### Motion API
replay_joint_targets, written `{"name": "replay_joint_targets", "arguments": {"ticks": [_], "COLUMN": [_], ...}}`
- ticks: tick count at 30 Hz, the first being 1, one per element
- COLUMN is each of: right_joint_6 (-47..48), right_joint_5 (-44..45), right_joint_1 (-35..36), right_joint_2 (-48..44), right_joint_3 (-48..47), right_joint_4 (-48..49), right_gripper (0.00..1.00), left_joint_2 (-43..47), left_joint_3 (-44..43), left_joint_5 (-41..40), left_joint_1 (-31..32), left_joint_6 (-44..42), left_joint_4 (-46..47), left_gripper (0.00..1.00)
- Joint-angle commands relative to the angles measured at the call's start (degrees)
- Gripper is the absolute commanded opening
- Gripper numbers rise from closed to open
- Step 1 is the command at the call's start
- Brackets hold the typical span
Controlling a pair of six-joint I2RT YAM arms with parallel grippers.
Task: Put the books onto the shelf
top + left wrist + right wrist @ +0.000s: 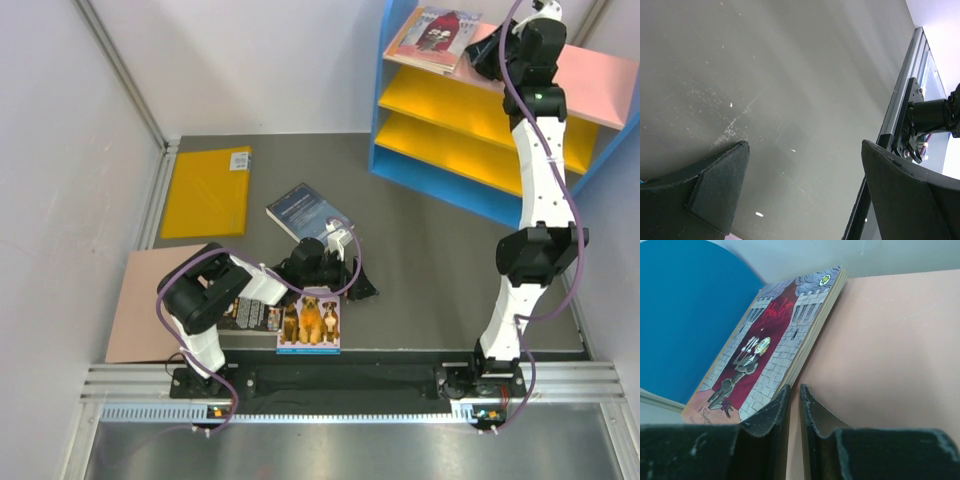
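Note:
A red-and-white book (435, 35) (775, 335) lies flat on the pink top of the shelf (600, 85), at its left end. My right gripper (488, 62) (795, 386) sits just off that book's near corner, jaws shut to a thin slit with only the pink board showing in it. On the table, a blue book with three dogs (310, 322) lies at the near edge, a black book (250, 315) is partly hidden under the left arm, and a dark navy book (308, 210) lies further back. My left gripper (358, 285) (805, 150) hangs wide open over bare grey table.
A yellow flat sheet (207, 190) lies at the back left and a pinkish-brown board (140, 300) at the left edge. The shelf has blue sides (385, 90) and yellow inner shelves (450, 100). The right arm's base (927, 120) stands on the near rail.

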State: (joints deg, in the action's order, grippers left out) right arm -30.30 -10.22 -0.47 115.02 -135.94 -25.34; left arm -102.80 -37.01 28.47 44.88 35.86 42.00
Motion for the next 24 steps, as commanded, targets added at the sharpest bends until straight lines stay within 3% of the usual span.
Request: {"name": "replay_joint_targets", "arguments": {"ticks": [1, 17, 24], "right_joint_6": [-2.6, -1.3, 0.0], "right_joint_5": [-2.3, -1.3, 4.3], "right_joint_1": [3.3, 6.1, 6.1], "right_joint_2": [5.1, 4.9, -5.2], "right_joint_3": [1.3, 1.8, 11.3], "right_joint_4": [-2.3, -3.1, 1.3], "right_gripper": [0.13, 0.14, 0.14], "left_joint_2": [-1.5, -2.0, -1.5], "left_joint_3": [-0.3, -0.6, -2.2], "left_joint_5": [0.0, 0.1, 0.8], "left_joint_1": [0.4, 0.4, 0.3], "left_joint_6": [-0.1, -0.1, -1.3], "left_joint_4": [-2.7, -2.9, -4.6], "left_gripper": [0.99, 0.99, 0.99]}}
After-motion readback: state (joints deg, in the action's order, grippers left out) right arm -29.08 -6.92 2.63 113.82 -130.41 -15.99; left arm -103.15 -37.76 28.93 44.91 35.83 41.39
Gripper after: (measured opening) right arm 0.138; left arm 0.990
